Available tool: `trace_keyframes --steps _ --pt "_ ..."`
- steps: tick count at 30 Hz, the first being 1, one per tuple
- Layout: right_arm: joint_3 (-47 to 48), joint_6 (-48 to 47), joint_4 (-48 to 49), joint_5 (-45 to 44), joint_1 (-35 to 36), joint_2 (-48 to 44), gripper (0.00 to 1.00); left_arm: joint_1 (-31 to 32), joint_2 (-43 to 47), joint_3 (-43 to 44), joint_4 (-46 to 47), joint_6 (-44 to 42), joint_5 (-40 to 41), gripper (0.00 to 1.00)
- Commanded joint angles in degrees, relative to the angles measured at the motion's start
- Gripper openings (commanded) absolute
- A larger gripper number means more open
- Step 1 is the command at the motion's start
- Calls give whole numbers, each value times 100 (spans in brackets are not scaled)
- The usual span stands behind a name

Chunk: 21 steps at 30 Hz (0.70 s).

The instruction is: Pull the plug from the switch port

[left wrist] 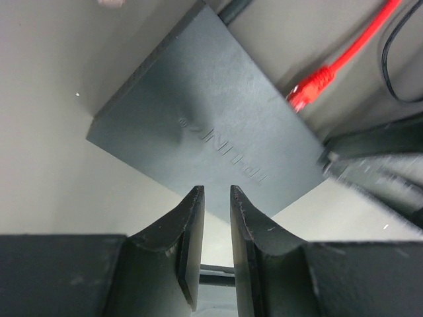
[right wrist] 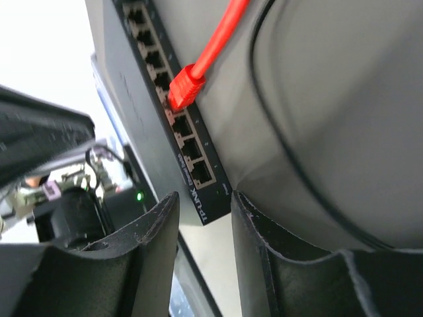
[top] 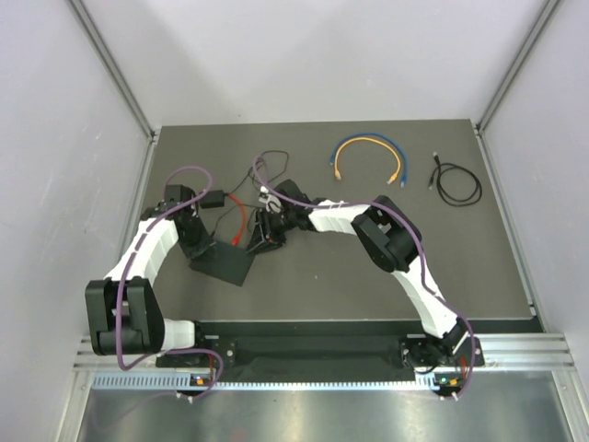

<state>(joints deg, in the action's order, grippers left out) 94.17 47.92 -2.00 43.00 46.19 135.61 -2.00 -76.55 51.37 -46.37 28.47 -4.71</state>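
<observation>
The switch (top: 224, 262) is a flat matte-black box lying left of centre on the table. A red plug (right wrist: 184, 87) on a red cable (top: 239, 214) sits in one port of the row on the switch's front face (right wrist: 173, 135). My right gripper (right wrist: 203, 201) stands open just short of the switch's end corner, nothing between its fingers, with the plug farther ahead. My left gripper (left wrist: 217, 191) is open by a narrow empty gap, its tips over the near edge of the switch's plain top (left wrist: 205, 125). The plug (left wrist: 308, 88) shows at that view's upper right.
A small black power adapter (top: 210, 199) with a thin black cord (right wrist: 284, 132) lies behind the switch. A yellow cable, a blue cable (top: 368, 152) and a coiled black cable (top: 457, 182) lie at the back right. The two wrists are close together over the switch.
</observation>
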Motion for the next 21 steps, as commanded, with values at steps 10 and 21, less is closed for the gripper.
trace_keyframes --steps 10,21 --pt "-452 664 892 -116 144 -615 38 -20 -17 30 14 -96 -12 28" --pt "-312 1756 2029 -327 258 -114 40 -20 -343 -57 40 -131 -153 28"
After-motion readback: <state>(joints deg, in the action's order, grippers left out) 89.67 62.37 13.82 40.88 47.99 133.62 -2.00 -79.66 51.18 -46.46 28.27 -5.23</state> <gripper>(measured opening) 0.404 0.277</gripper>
